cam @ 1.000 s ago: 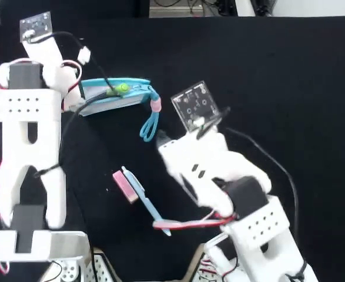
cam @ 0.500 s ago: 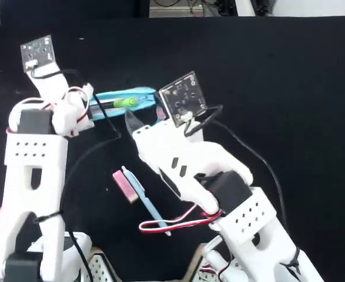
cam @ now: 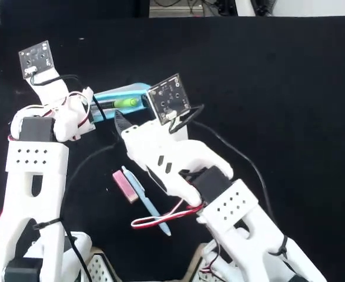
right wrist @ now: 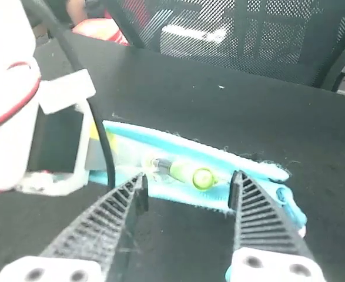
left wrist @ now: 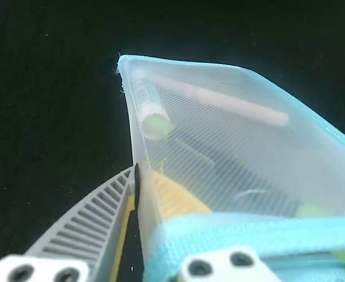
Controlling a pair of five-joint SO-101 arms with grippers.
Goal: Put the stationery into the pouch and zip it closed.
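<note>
Turquoise mesh pouch (left wrist: 219, 153), edge clamped in left pincer (left wrist: 138, 176), likely to steady its mouth; right pincer (right wrist: 190, 176), jaws apart, faces it; pen (cam: 144, 200), eraser (cam: 124, 186) in front of it, unpacked.

Translucent turquoise-trimmed pouch (cam: 116, 95) sits at the far left of the black table (cam: 278, 88) with a green-capped marker (cam: 125, 103) and white pen (left wrist: 219, 100) inside, while a pink eraser (cam: 125, 187) and blue pen (cam: 144, 198) lie touching, nearer, outside it.
</note>
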